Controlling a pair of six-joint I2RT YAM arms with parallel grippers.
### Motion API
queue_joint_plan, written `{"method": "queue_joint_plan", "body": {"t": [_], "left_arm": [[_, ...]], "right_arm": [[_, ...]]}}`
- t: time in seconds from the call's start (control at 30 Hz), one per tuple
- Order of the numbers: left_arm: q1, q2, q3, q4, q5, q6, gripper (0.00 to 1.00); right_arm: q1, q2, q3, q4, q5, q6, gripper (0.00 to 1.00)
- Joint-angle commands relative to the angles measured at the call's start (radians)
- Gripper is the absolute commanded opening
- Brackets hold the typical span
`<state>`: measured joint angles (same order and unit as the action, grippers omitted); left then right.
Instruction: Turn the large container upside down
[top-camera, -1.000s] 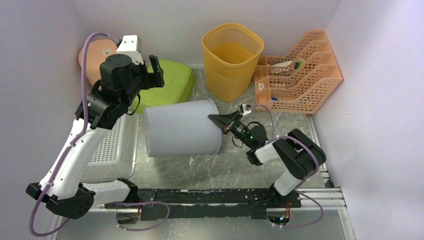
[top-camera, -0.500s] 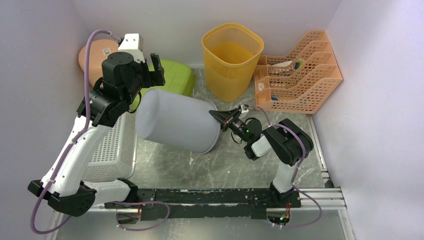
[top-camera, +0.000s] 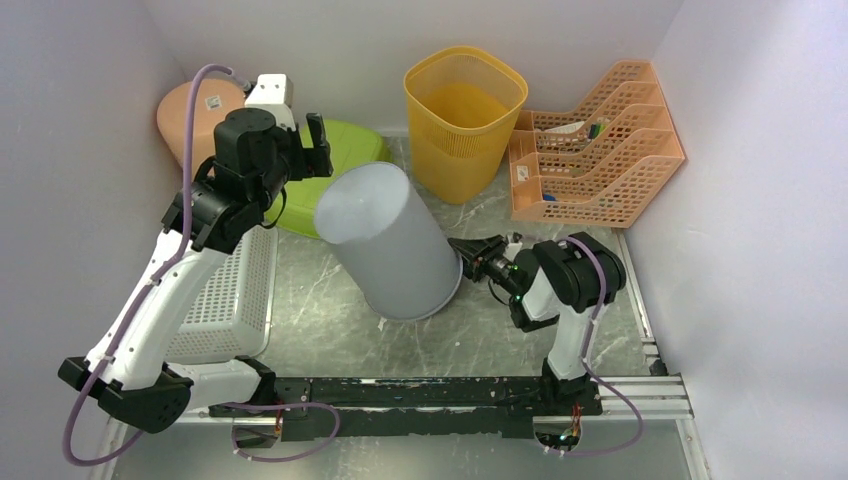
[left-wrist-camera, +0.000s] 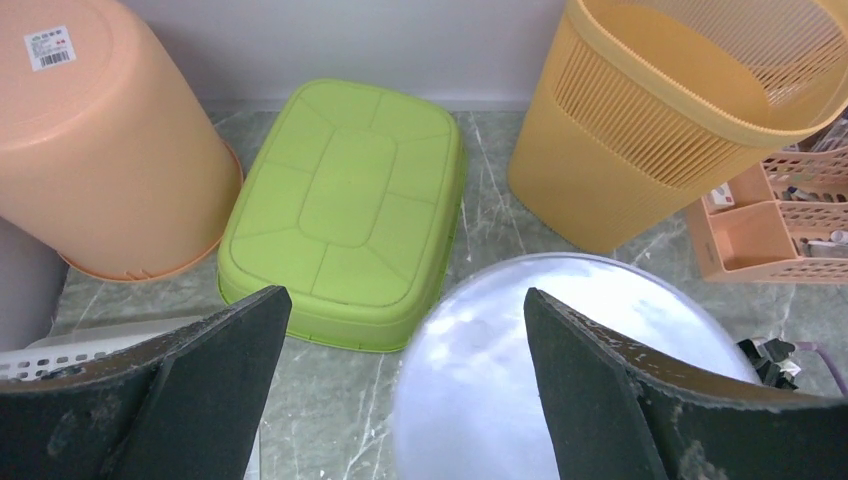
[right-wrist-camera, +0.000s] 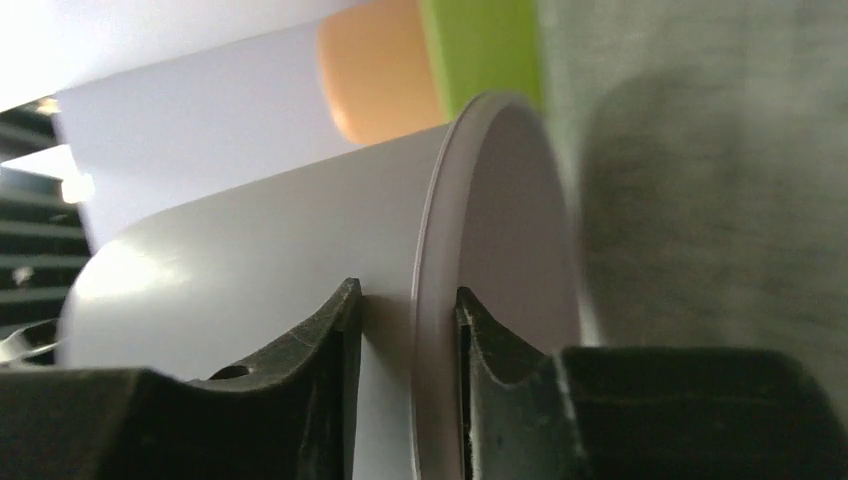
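The large grey container (top-camera: 385, 240) stands tilted, closed base up and leaning to the upper left, its rim down on the table at the lower right. My right gripper (top-camera: 462, 252) is opening at the rim, one finger inside and one outside the wall, as the right wrist view (right-wrist-camera: 405, 292) shows on the container's rim (right-wrist-camera: 437, 300). My left gripper (top-camera: 305, 150) is open and empty, hovering above and behind the container's base (left-wrist-camera: 560, 370); in the left wrist view (left-wrist-camera: 405, 300) its fingers stand wide apart and touch nothing.
An upturned green basin (top-camera: 345, 165) and an upturned orange bucket (top-camera: 185, 105) sit at the back left. A yellow mesh bin (top-camera: 465, 105) stands at the back centre, an orange file rack (top-camera: 595, 150) at the right, a white perforated basket (top-camera: 225, 295) at the left.
The grey container has swung from lying on its side to standing tilted with its base up. My right gripper turned with the rim in its grip. My left gripper shifted slightly right.
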<state>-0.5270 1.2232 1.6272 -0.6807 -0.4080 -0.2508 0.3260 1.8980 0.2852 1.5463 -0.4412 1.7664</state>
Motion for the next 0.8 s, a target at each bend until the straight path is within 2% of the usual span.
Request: {"method": "queue_joint_plan", "body": {"t": [0.0, 0.07, 0.17, 0.57, 0.77], "left_arm": [[-0.002, -0.011, -0.035, 0.022, -0.012, 0.008, 1.0], [-0.002, -0.017, -0.051, 0.027, -0.014, 0.007, 1.0], [-0.002, -0.018, -0.07, 0.038, -0.007, 0.005, 1.0], [-0.002, -0.021, -0.101, 0.047, 0.002, 0.007, 1.0], [-0.002, -0.001, -0.095, 0.047, 0.031, 0.007, 1.0]], "right_arm": [[-0.059, 0.115, -0.087, 0.276, -0.137, -0.236, 0.39], [-0.094, 0.145, -0.093, 0.275, -0.159, -0.245, 0.46], [-0.145, 0.16, -0.099, 0.275, -0.184, -0.258, 0.5], [-0.263, 0.127, -0.123, 0.271, -0.223, -0.247, 0.52], [-0.263, 0.004, -0.08, 0.261, -0.228, -0.193, 0.52]]}}
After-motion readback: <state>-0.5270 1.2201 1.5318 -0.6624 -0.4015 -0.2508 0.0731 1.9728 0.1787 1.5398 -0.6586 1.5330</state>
